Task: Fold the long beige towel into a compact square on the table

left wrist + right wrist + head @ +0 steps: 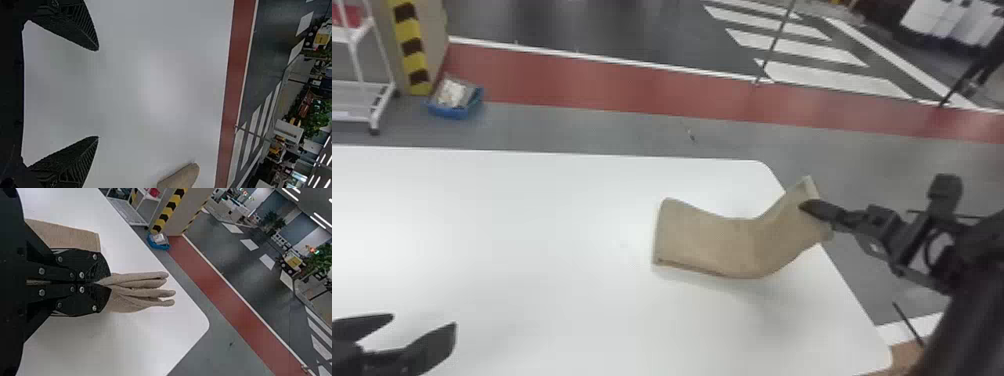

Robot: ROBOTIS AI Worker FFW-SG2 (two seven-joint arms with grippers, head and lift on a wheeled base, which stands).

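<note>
Your right end effector (pixel 806 205) pinches the beige towel (pixel 712 240) by the bench (pixel 532 225) edge; your left end effector (pixel 423 320) gapes wide.

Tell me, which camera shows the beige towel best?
The head view: it shows the towel nearly whole, one end on the table, the other in the right gripper. The right wrist view shows its pinched layers close up; the left wrist view shows a small part.
</note>
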